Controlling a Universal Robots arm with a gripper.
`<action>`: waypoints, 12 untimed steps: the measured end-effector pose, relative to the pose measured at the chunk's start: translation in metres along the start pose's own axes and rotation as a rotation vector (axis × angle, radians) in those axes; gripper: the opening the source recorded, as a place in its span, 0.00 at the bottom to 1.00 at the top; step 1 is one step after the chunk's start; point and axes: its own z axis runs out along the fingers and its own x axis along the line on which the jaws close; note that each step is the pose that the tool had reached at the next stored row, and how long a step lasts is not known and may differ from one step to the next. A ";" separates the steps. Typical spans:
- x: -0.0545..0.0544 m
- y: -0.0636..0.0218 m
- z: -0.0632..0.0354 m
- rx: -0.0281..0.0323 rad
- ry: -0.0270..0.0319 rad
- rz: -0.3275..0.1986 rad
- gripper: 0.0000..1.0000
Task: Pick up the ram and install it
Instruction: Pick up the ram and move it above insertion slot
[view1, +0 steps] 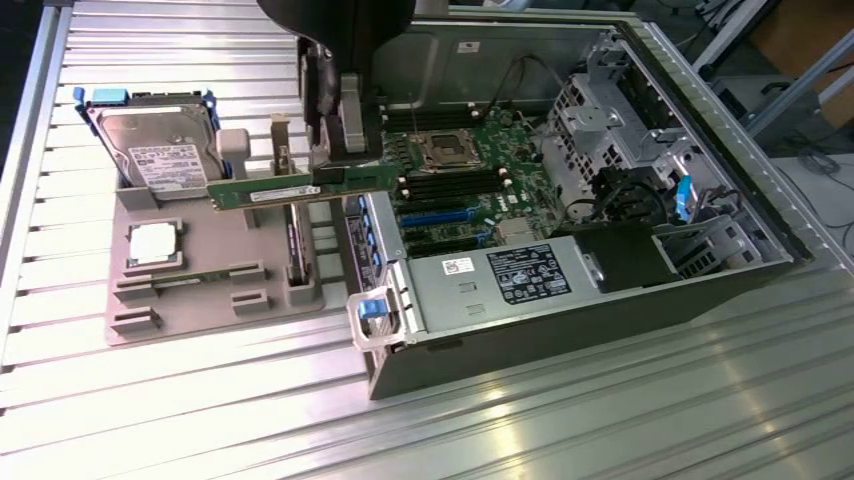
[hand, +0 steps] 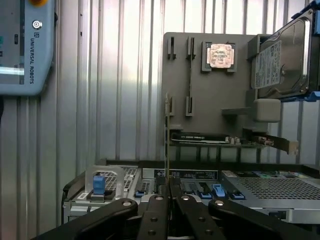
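The ram (view1: 260, 192) is a long dark-green stick with a white label. It hangs level in the air above the gap between the grey tray (view1: 200, 310) and the open computer case (view1: 587, 300). My gripper (view1: 334, 178) is shut on it near its middle. In the wrist view the ram (hand: 166, 135) shows edge-on as a thin upright strip rising from my shut gripper (hand: 168, 192). The motherboard (view1: 467, 170) with its black memory slots (view1: 447, 185) lies just to the exterior view's right of the stick.
The tray holds a hard drive (view1: 160, 150), a silver CPU (view1: 154, 243), an upright expansion card (view1: 296, 250) and another thin green stick (view1: 187, 278). The case's power supply (view1: 521, 270) and drive cage (view1: 627, 130) stand tall. A teach pendant (hand: 25, 45) lies on the ribbed table.
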 end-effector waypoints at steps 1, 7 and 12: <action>0.000 -0.0020 0.0000 0.0000 0.0006 0.000 0.12; 0.000 -0.0116 -0.0004 -0.0001 0.0043 0.000 0.12; 0.001 -0.0242 -0.0009 -0.0003 0.0089 0.000 0.12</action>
